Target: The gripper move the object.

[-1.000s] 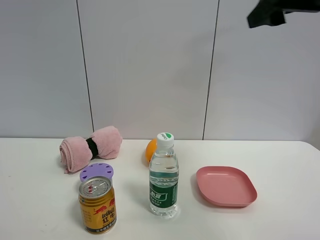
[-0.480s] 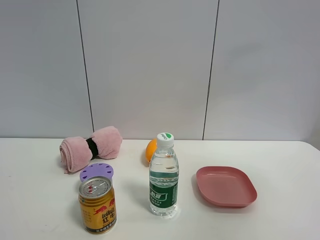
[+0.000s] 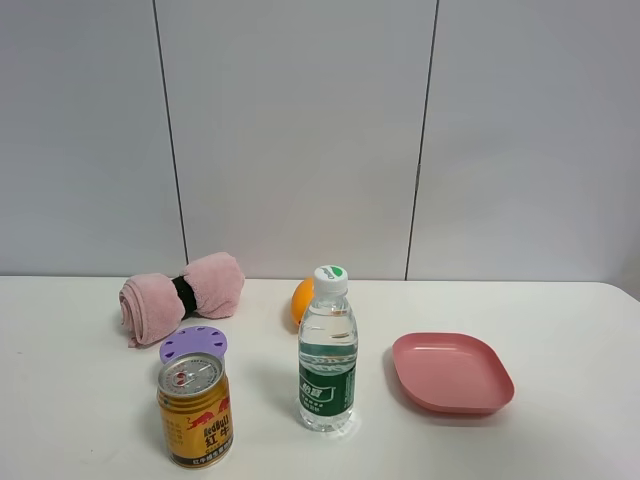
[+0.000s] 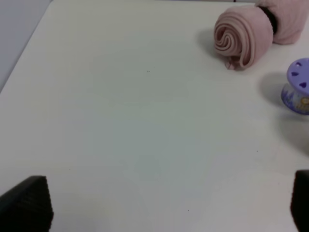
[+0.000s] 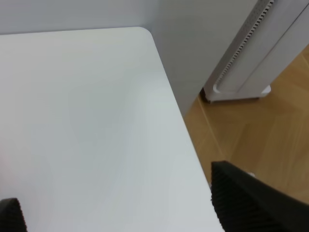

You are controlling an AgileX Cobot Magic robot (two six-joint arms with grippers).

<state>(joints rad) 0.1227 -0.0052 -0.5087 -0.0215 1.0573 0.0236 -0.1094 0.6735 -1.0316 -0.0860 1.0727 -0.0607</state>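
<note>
The object, a gold-yellow can (image 3: 195, 410) with a red bull logo and a silver pull-tab top, stands upright at the front left of the white table (image 3: 560, 440). No gripper shows in the exterior high view. In the left wrist view my left gripper (image 4: 164, 208) is open and empty above bare table, its black fingertips (image 4: 26, 205) far apart. The can does not show there. In the right wrist view my right gripper (image 5: 120, 212) is open and empty over the table's corner, with one black fingertip (image 5: 251, 203) over the edge.
A purple round tub (image 3: 193, 343) stands just behind the can, also in the left wrist view (image 4: 299, 87). A rolled pink towel (image 3: 180, 295) lies behind it. A clear water bottle (image 3: 327, 350), an orange (image 3: 301, 300) and a pink plate (image 3: 452, 372) stand to the right. Wooden floor (image 5: 260, 125) lies beyond the table edge.
A black arm part at the top right of the exterior high view one second ago has left the view. The things on the table have not moved.
</note>
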